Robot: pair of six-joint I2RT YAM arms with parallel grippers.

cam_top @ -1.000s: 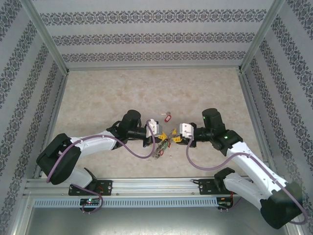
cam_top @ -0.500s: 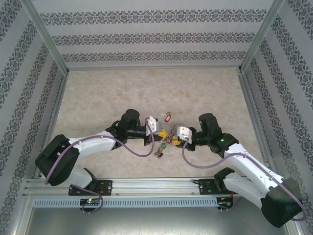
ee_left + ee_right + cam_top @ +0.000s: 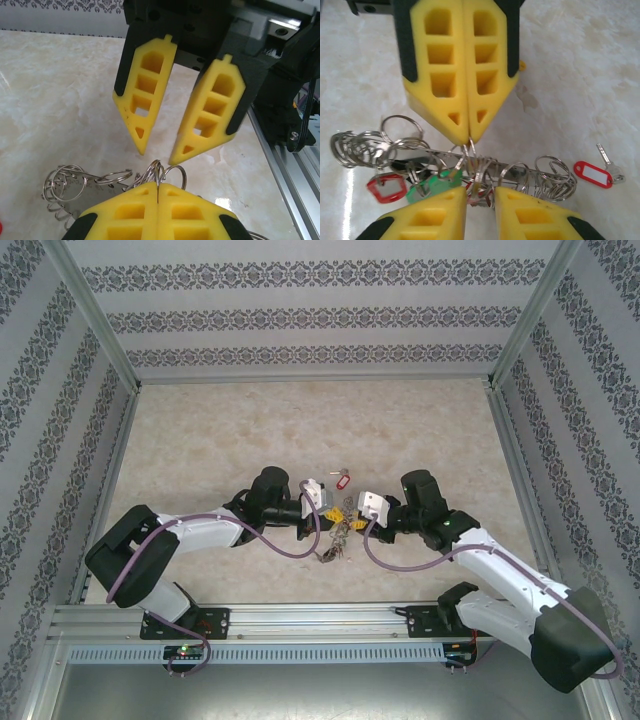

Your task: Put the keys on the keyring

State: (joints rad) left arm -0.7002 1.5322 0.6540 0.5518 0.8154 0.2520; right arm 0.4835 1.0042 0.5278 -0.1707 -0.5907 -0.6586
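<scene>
The keyring (image 3: 485, 167) was found hanging above the middle of the table (image 3: 570, 75), directly between the two grippers, with its thin grey wire stretched sideways and crowded with small rings (image 3: 355, 145). A red tag (image 3: 385, 189) and a green tag (image 3: 432, 182) were seen hanging from it on the side nearer the right wrist camera, and a dark key blade was partly made out among the loops. The left gripper (image 3: 469, 140) was seen with its yellow fingers pressed together, and a loop of the keyring was pinched at their very tips. The right gripper (image 3: 157, 155) was held opposite it, tip to tip, with its jaws slightly spread; its fingertips were poised just over the bunched rings, and nothing was seen clamped between them. A loose key (image 3: 592, 174) with a red tag of its own was left flat on the table, just beyond the end of the keyring and apart from it. Part of the ring bundle was hidden behind the right gripper's fingers in its own view. A small yellow piece was glimpsed behind the left gripper's finger, and what it was could not be told. From above, the keys were too small to be counted.
</scene>
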